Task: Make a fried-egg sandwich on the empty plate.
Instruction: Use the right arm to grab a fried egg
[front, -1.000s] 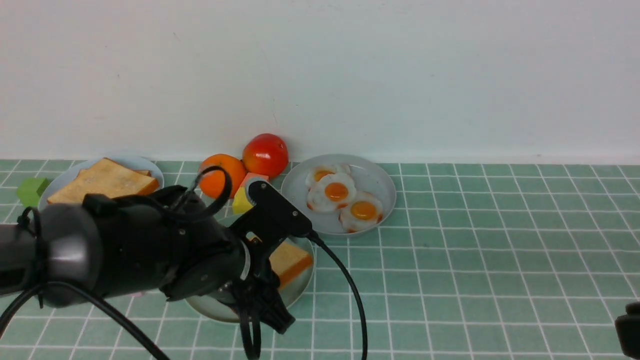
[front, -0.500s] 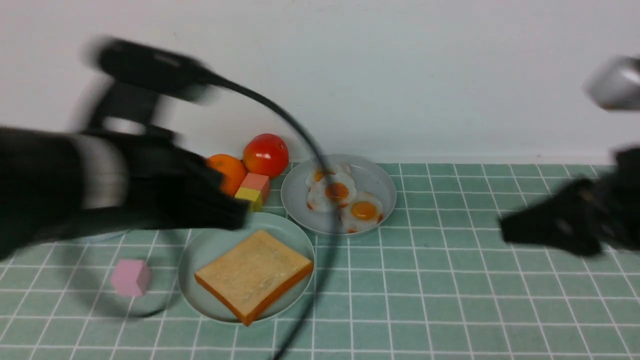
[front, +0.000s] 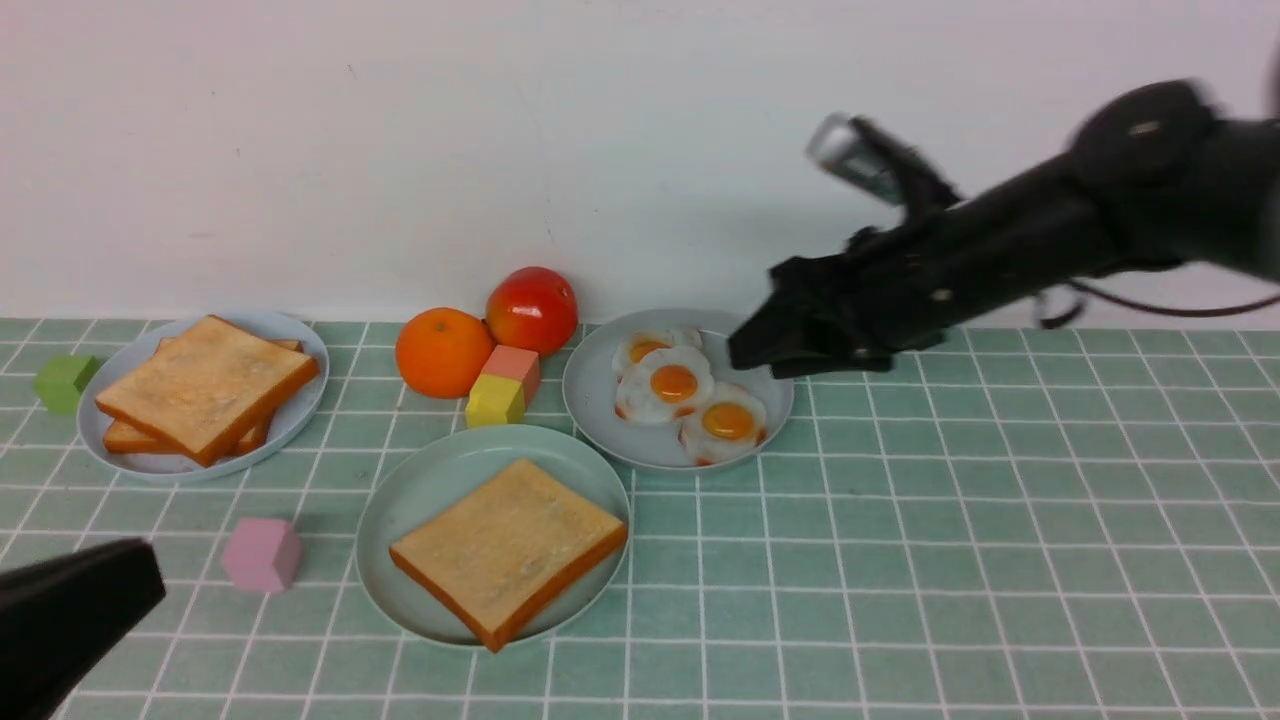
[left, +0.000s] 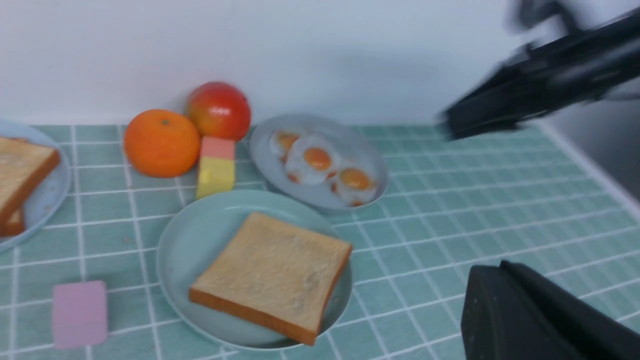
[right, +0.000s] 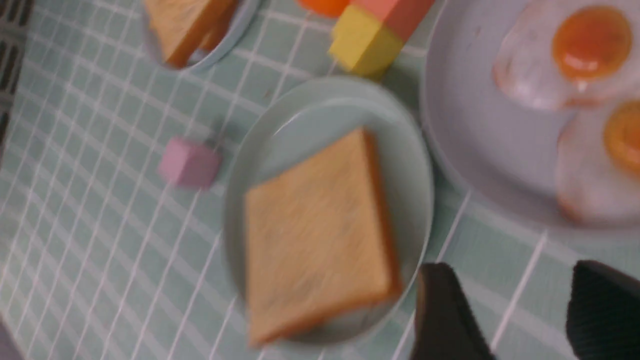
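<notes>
The pale mint-green plate (front: 400, 505) sits front centre and holds one golden toast slice (front: 508, 548) with nothing on top; both also show in the left wrist view (left: 272, 276) and the right wrist view (right: 320, 235). Three toy fried eggs (front: 673, 385) lie on the grey plate (front: 760, 365) behind it. My right gripper (front: 750, 352) is open and empty, hovering over the grey plate's right rim; its fingers (right: 445, 310) show above the tiles between the two plates. My left gripper (front: 80, 610) is at the near left corner, looks shut, and is empty.
A light blue plate (front: 300, 350) at the left holds two stacked toast slices (front: 205, 385). An orange (front: 443, 352), a tomato (front: 531, 310), a coral block (front: 512, 368) and a yellow block (front: 494, 400) stand behind the mint plate. A pink cube (front: 262, 553) and a green cube (front: 64, 382) lie at the left.
My left arm has pulled back from over the mint plate to the near left corner, leaving the toast there. My right arm has swung in from the right to over the grey plate.
</notes>
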